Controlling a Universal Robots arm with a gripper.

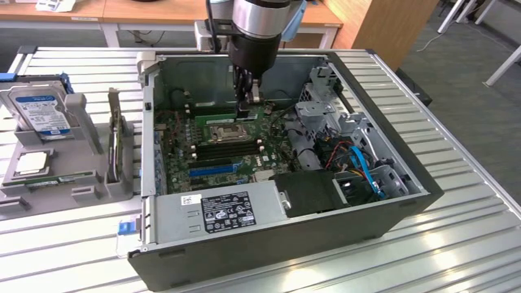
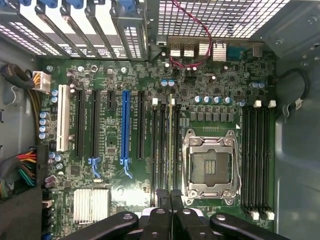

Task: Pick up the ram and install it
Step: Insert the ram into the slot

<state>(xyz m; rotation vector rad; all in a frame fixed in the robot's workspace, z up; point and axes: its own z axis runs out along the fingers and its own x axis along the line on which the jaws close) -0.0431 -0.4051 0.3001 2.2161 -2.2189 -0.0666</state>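
A slatted metal desk (image 1: 464, 244) carries an open computer case (image 1: 326, 250) lying on its side. The robot arm (image 1: 260, 24) reaches down into the case from 12 o'clock in the exterior view. A grey power supply (image 1: 219, 210) with a black label fills the case's 6 o'clock edge, and the green motherboard (image 1: 244, 162) (image 2: 200, 85) covers the floor beyond it.

At 9 o'clock from the case, a grey parts holder (image 1: 82, 183) rests on the desk. A blue-labelled hard drive (image 1: 39, 113) stands at the holder's 12 o'clock end, and a square silver processor chip (image 1: 31, 162) lies flat nearer its 6 o'clock end.

The gripper (image 1: 246, 115) (image 2: 168, 198) is clamped on the ram (image 1: 211, 110) (image 2: 170, 145), its fingers pressed together on the thin board. The ram is held on edge. In the wrist view it lines up with the bank of 4 black memory slots (image 2: 162, 150) between the blue expansion slot (image 2: 125, 125) and the empty processor socket (image 2: 210, 167). Whether the ram touches a slot I cannot tell.
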